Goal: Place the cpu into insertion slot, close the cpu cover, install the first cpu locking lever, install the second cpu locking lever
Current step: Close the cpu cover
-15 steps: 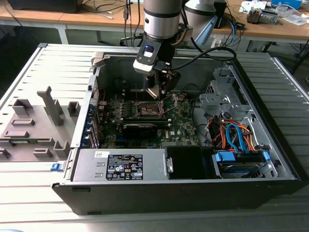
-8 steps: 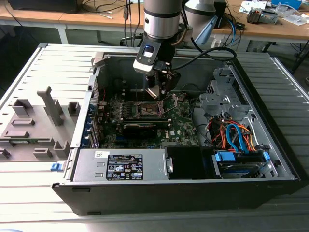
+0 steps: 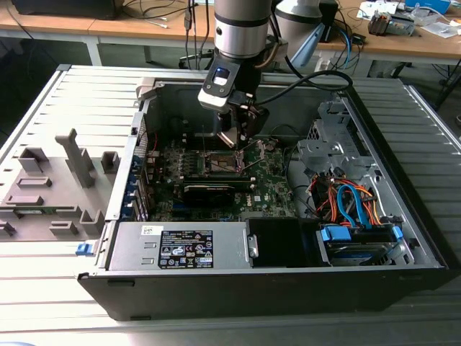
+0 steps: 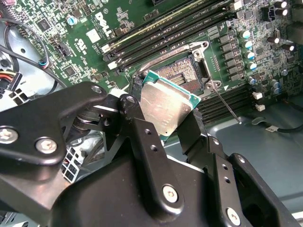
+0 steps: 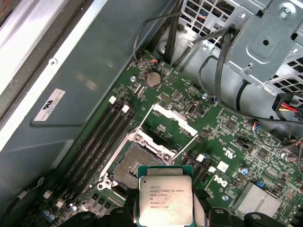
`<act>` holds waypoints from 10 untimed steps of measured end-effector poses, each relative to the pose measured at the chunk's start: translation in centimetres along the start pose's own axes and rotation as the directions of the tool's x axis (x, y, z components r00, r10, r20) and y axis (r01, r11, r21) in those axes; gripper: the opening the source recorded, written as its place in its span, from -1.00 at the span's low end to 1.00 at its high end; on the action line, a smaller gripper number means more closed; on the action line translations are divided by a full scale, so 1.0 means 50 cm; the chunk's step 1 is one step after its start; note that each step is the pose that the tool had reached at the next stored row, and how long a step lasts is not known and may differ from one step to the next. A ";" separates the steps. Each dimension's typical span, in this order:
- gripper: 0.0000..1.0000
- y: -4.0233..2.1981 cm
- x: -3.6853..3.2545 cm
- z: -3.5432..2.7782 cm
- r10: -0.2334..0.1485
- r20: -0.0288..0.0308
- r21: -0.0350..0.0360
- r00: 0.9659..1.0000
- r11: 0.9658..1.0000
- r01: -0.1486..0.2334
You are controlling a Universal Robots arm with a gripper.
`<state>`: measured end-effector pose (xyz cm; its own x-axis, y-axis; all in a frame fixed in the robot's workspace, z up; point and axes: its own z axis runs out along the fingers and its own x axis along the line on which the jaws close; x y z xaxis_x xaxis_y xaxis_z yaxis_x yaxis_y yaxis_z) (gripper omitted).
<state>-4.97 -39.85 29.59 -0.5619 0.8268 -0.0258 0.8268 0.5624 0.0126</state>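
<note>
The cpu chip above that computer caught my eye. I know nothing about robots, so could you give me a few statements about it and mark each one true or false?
1. The jaws hold the cpu by its edges. True.
2. The cpu is seated in the insertion slot. False: it hangs above the slot, whose dark centre lies bare.
3. The cpu cover is shut over the slot. False: it is swung open, away from the slot.
4. The computer case lies open, with the green board facing up. True.
</note>
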 end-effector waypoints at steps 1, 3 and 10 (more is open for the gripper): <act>0.09 0.000 0.000 0.000 0.004 0.000 0.000 1.000 1.000 -0.004; 0.09 0.000 0.000 0.001 0.016 0.001 0.001 1.000 1.000 -0.016; 0.09 0.000 0.000 0.004 0.061 0.004 0.004 0.998 0.998 -0.061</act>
<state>-4.97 -39.85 29.40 -0.5104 0.8595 -0.0291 0.8596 0.5108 0.0104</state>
